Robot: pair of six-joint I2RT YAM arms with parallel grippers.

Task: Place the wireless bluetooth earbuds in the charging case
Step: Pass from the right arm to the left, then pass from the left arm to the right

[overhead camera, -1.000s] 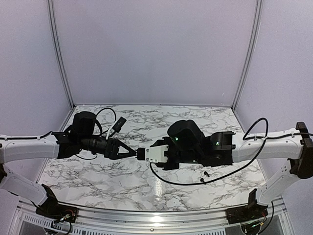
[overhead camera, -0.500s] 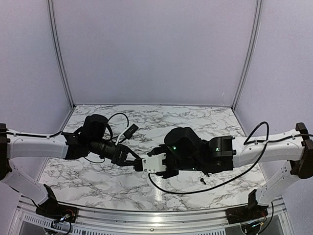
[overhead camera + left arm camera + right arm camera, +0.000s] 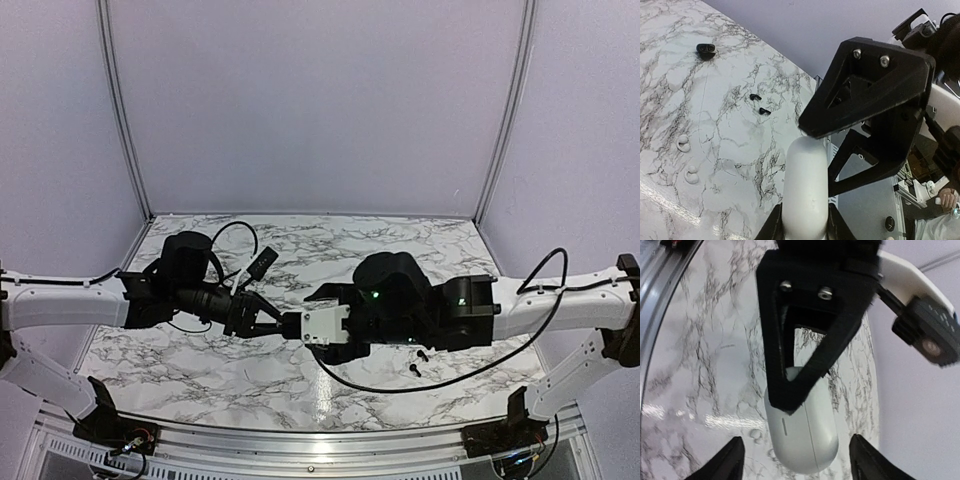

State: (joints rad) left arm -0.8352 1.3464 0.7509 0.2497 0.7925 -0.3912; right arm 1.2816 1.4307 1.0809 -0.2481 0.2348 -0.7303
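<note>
My left gripper (image 3: 805,216) is shut on a closed white charging case (image 3: 805,185) and holds it in the air above the table. It also shows in the top view (image 3: 286,322). My right gripper (image 3: 796,442) is open, with its fingers (image 3: 867,87) spread on either side of the case's (image 3: 802,440) far end. Two white earbuds (image 3: 683,145) (image 3: 691,174) lie on the marble. Two black earbuds (image 3: 755,96) (image 3: 765,111) lie farther off and also show in the top view (image 3: 420,356). In the top view the case is mostly hidden between the grippers.
An open black charging case (image 3: 706,50) lies on the marble table (image 3: 230,375) beyond the earbuds. The right arm's cable (image 3: 450,365) loops low over the table by the black earbuds. A metal rail (image 3: 320,440) runs along the near edge.
The two grippers stay together around the case. They dipped toward the near edge and have risen slightly again. The right arm's body has shifted to the right.
</note>
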